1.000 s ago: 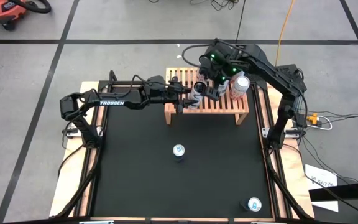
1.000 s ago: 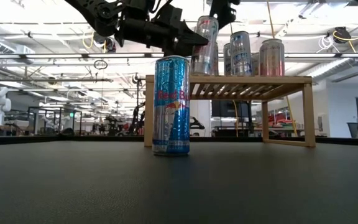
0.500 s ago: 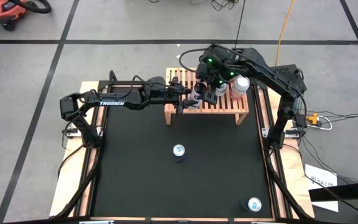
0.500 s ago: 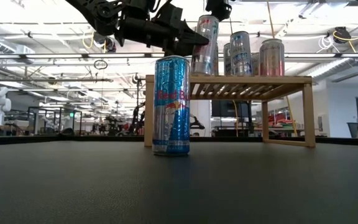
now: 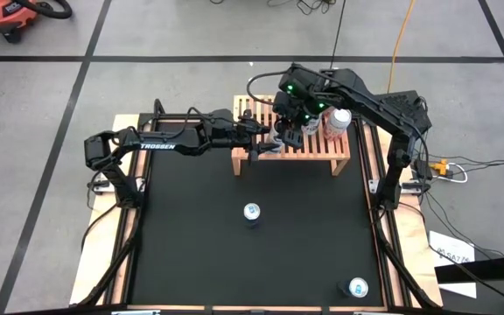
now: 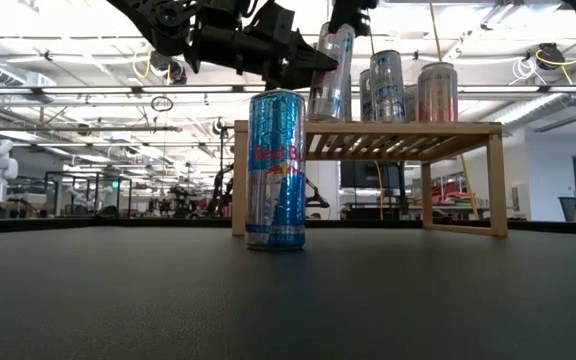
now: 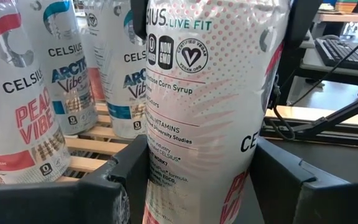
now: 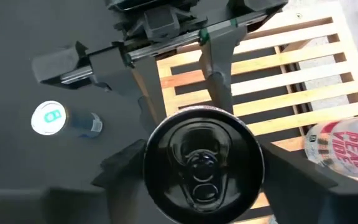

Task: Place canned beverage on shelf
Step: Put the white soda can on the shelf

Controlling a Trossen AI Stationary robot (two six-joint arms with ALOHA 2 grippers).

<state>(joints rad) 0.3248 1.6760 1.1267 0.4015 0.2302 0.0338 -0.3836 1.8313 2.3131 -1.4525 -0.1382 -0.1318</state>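
From above, the left tool [image 5: 265,133] is reaching across to the left end of the shelf [image 5: 338,156], a low slatted wooden rack at the far side of the desk [image 5: 191,254]. It is gripping a tilted can [image 5: 278,132] by its sides. The right tool [image 5: 291,118] is hovering directly over that can's top. Doing this handover well probably means the right tool closing squarely on the rim before the left one lets go, then setting the can upright on the slats.

In the level view, the held can [image 6: 333,72] is leaning just above the shelf top [image 6: 368,127], with the left tool [image 6: 293,62] clamped on its side. Two more cans [image 6: 387,85] are standing just beside it on the shelf, and a third [image 6: 437,92] further along, so little room is left to swing.

The left wrist view is showing the can [image 7: 216,106] filling the gap between the tool's fingers [image 7: 114,186], held firmly, with shelved cans [image 7: 73,68] close behind.

The right wrist view is looking straight down on the can's lid [image 8: 202,163]. The right tool's fingers [image 8: 126,163] are standing apart on either side of it, not yet gripping.

Elsewhere, a blue can [image 5: 252,213] is standing mid-desk and another [image 5: 357,287] near the front right corner, both well clear.
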